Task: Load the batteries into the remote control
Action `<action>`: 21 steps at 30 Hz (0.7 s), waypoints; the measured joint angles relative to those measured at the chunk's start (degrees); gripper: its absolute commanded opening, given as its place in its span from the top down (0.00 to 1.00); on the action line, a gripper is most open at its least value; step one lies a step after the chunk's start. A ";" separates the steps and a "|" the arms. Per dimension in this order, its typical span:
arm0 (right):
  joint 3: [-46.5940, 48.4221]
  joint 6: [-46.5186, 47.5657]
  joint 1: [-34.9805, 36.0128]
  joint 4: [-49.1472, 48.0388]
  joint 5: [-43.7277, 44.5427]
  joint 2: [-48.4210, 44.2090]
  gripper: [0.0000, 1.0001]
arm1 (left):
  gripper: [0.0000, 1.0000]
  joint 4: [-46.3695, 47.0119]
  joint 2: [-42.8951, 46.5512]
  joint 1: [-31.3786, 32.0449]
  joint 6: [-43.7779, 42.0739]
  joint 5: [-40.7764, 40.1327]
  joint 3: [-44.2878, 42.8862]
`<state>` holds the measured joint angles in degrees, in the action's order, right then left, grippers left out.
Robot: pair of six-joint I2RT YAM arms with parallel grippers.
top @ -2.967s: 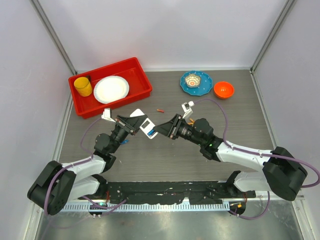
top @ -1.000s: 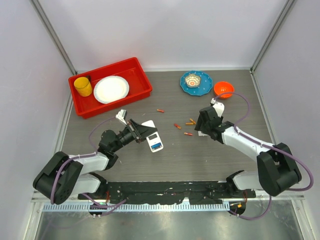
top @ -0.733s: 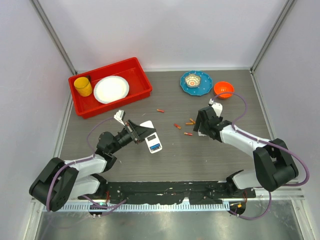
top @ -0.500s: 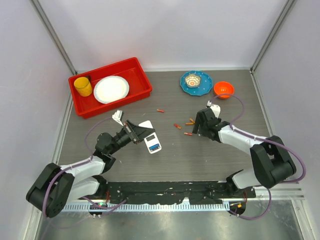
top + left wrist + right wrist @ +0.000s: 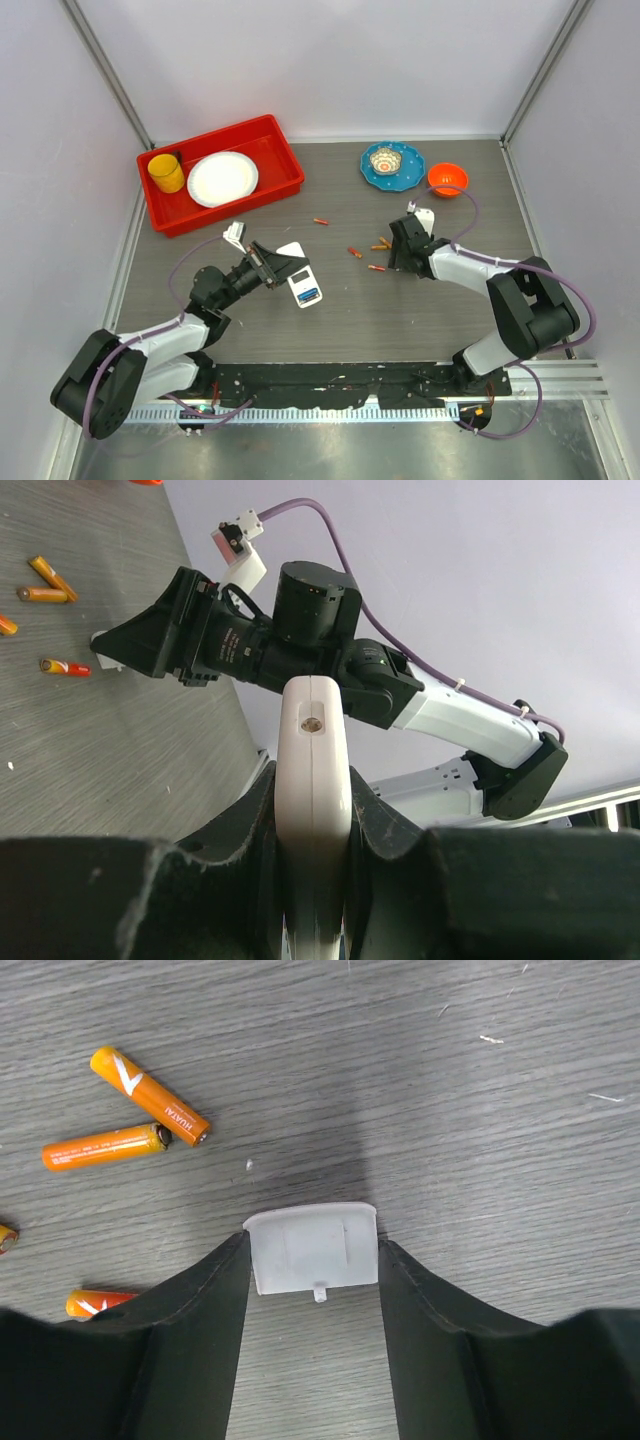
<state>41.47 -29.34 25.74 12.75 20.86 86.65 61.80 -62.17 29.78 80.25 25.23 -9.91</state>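
My left gripper [image 5: 283, 263] is shut on the remote control [image 5: 303, 283], white back up, with a blue patch at its lower end. In the left wrist view the remote [image 5: 313, 750] stands edge-on between the jaws. My right gripper [image 5: 398, 252] is low over the table, its jaws closing around the small white square cover piece [image 5: 313, 1250]. Orange batteries [image 5: 376, 268] lie just left of it, with more [image 5: 355, 253] and one [image 5: 320, 221] farther left. In the right wrist view two batteries [image 5: 150, 1095] lie beyond the cover and one [image 5: 100, 1303] beside the left finger.
A red tray [image 5: 275, 135] at the back left holds a yellow cup [image 5: 166, 173] and a white plate [image 5: 222, 178]. A blue plate [image 5: 408, 172] with a small bowl and an orange bowl [image 5: 447, 179] stand at the back right.
My right gripper left the remote, swung right, then settled low beside the batteries. My left gripper lowered the remote slightly and kept hold.
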 measured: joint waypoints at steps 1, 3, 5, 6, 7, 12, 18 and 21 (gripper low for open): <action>0.00 0.31 0.00 -0.09 -0.09 0.02 0.51 | 1.00 0.00 0.13 0.00 0.00 -0.02 0.00; 0.04 0.59 0.00 -0.13 -0.17 0.02 0.56 | 1.00 0.00 0.39 0.00 -0.02 -0.11 0.00; 0.17 0.81 0.00 -0.09 -0.35 0.13 0.63 | 1.00 -0.02 0.68 0.00 -0.07 -0.15 0.00; 0.24 0.85 0.00 -0.02 -0.42 0.22 0.65 | 1.00 -0.02 0.83 0.00 -0.09 -0.15 0.00; 0.33 0.94 0.00 0.04 -0.48 0.24 0.67 | 1.00 -0.02 0.96 0.00 -0.13 -0.15 0.00; -0.02 1.01 -0.04 -0.07 -0.81 -0.57 0.71 | 1.00 -0.39 1.75 0.00 -0.15 -0.17 0.00; -1.53 2.08 0.42 1.11 -2.95 -9.79 0.74 | 1.00 -2.29 4.33 0.00 -0.81 -0.81 0.09; 0.28 4.76 2.34 1.25 -4.96 -13.07 0.75 | 1.00 -3.80 6.40 0.00 -1.42 -1.29 0.11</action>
<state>41.76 -24.58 28.08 14.00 15.90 73.58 58.00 -55.77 29.78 78.83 23.94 -9.80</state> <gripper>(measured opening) 0.549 0.257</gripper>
